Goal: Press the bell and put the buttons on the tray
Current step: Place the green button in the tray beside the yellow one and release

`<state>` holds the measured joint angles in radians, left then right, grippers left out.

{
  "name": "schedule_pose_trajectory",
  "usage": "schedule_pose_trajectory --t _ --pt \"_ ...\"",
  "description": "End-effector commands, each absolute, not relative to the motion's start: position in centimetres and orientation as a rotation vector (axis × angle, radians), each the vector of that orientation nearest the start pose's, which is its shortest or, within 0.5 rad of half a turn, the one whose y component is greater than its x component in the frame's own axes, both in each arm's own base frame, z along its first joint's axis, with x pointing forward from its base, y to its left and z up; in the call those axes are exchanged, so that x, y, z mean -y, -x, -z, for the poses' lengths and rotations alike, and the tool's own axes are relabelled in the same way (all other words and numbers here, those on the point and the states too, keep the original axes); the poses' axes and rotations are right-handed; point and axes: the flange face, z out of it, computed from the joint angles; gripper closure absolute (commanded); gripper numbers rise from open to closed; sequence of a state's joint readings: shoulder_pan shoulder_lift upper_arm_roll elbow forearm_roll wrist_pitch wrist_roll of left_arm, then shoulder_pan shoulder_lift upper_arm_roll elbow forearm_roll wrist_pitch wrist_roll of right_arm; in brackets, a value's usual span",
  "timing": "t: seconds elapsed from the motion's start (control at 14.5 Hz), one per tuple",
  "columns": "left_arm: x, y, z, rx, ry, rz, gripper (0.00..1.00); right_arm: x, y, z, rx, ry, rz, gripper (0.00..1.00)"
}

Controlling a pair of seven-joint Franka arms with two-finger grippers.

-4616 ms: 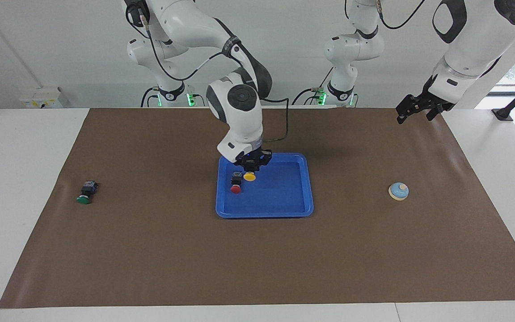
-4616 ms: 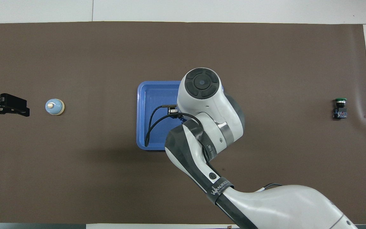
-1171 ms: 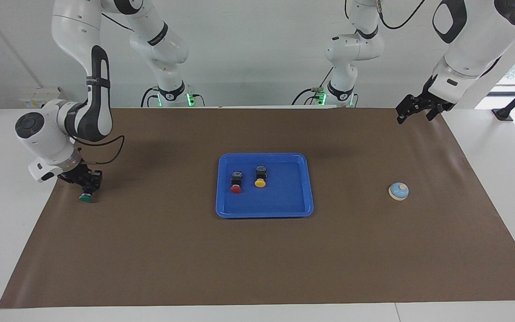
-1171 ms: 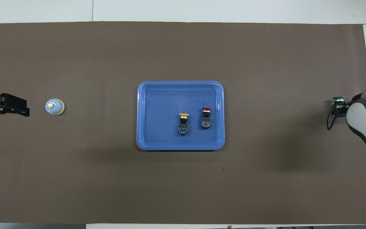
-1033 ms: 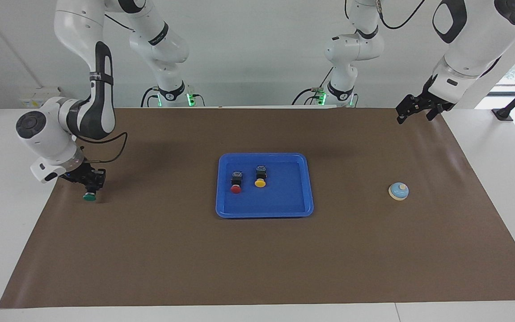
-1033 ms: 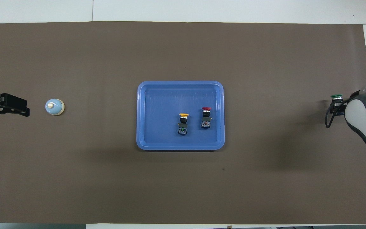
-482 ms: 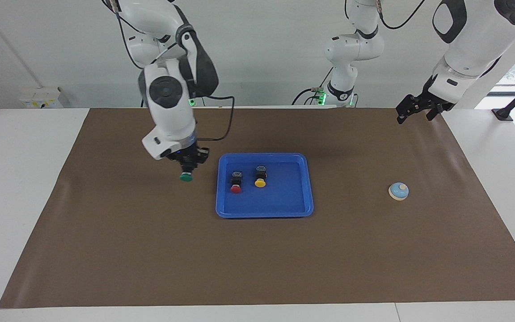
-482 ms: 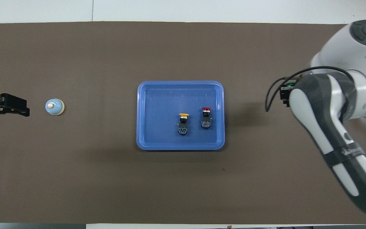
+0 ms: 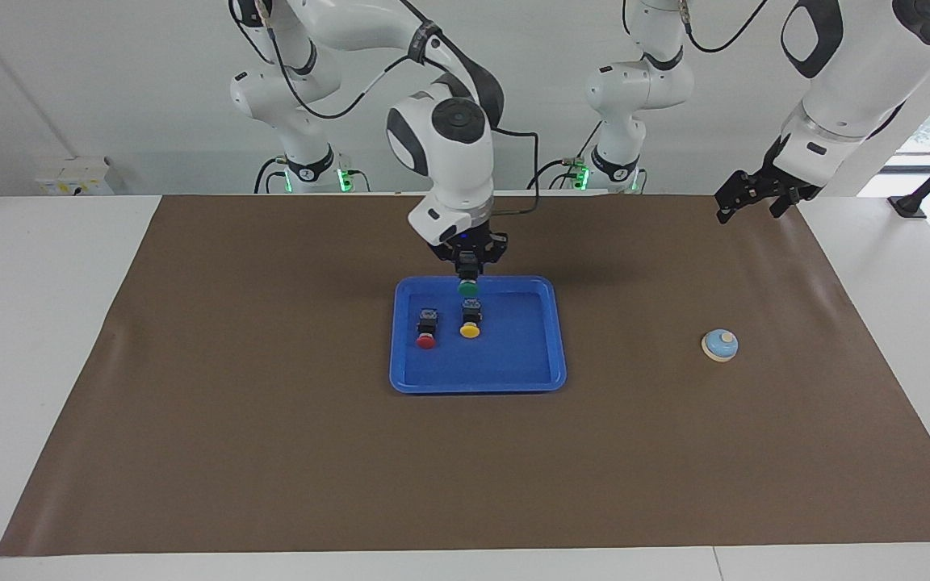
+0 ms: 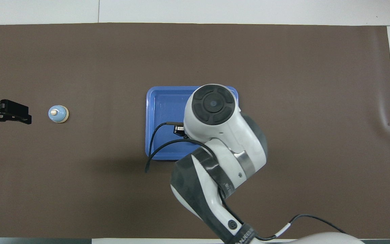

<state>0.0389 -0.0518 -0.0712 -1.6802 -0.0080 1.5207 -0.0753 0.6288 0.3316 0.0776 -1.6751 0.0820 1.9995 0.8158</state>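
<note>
While your right pincer (image 9: 467, 270) pinches the green button (image 9: 468, 286) in the air over the blue tray (image 9: 523, 355), red button (image 9: 426, 340) and yellow button (image 9: 471, 329) lie inside; your left pincer (image 9: 749, 200) waits spread, bell (image 9: 719, 344) on the table (image 9: 271, 452)

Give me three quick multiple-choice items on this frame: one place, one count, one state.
1. Where is the bell?
A. On the mat toward the left arm's end of the table
B. In the tray
C. Held by the right pincer

2. How many buttons lie in the tray?
A. None
B. Two
C. Three

3. What is the right pincer doing?
A. Hanging open with nothing in it
B. Pressing the bell
C. Shut on the green button, over the tray's edge nearest the robots

Key: 1 A, the bell sits alone on the mat; 2 B, only the red button and the yellow button rest inside; 3 C, the green cap hangs below its fingertips.
</note>
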Motion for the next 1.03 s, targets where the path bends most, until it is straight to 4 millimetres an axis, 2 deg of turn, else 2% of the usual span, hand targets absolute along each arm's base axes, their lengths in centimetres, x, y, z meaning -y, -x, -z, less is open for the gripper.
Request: schedule_pose_trajectory --t 0.0,0.34,0.55,0.76,0.83,0.9,0.96 --pt "1.8 -52.9 -60.2 0.080 3.144 -0.177 0.00 -46.5 -50.3 -36.4 -0.264 3.041 -0.079 1.00" --pt "1.8 -52.9 -60.3 0.080 3.145 -0.175 0.00 -47.4 -50.9 -32.3 -0.268 3.008 -0.006 1.00" --pt "1.8 -52.9 -60.3 0.080 3.145 -0.175 0.00 -47.2 -51.0 -31.4 -0.241 3.020 0.019 1.00" --pt "1.8 -52.9 -60.2 0.080 3.144 -0.177 0.00 -46.9 -50.3 -29.7 -0.230 3.013 0.049 1.00" --pt "1.8 -52.9 -60.3 0.080 3.145 -0.175 0.00 -46.9 -50.2 -29.7 -0.230 3.018 0.041 0.76" --pt "1.8 -52.9 -60.2 0.080 3.144 -0.177 0.00 -46.9 -50.2 -29.8 -0.237 3.018 0.041 0.01" --pt "1.8 -52.9 -60.2 0.080 3.144 -0.177 0.00 -46.8 -50.1 -29.9 -0.246 3.022 0.032 0.00"
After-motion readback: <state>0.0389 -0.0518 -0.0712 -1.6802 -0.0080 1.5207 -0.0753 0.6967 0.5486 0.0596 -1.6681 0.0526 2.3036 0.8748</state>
